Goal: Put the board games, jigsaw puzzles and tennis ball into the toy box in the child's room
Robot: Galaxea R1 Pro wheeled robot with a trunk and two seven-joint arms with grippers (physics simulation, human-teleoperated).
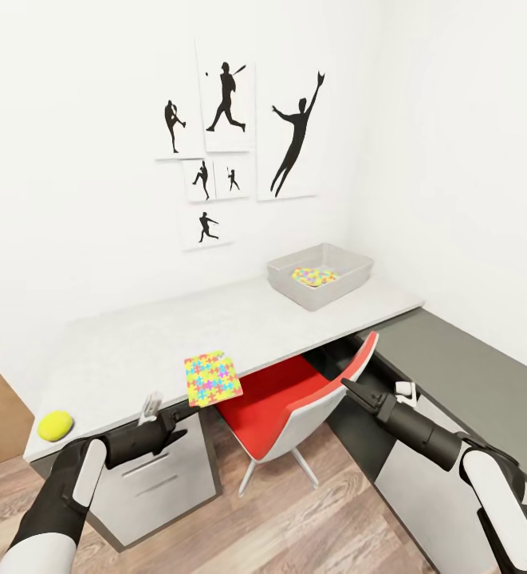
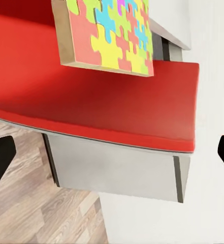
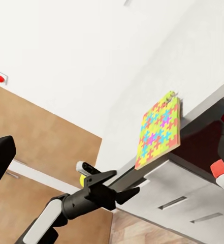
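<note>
On the table (image 1: pixel 135 343), one jigsaw puzzle (image 1: pixel 212 377) overhangs the front edge above the chair (image 1: pixel 287 406); a tennis ball (image 1: pixel 55 425) sits far left, and my toy box (image 1: pixel 320 275) far right holds another puzzle (image 1: pixel 315 277).

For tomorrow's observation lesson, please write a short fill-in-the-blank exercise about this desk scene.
1. The loose neon jigsaw puzzle square overhangs the pale grey table's front ____.
2. The grey rectangular toy box already holds one jigsaw ____.
3. The chair tucked under the table has a ____ seat.
4. The round yellow tennis ball rests on the ____.

Answers: edge; puzzle; red; table
</note>
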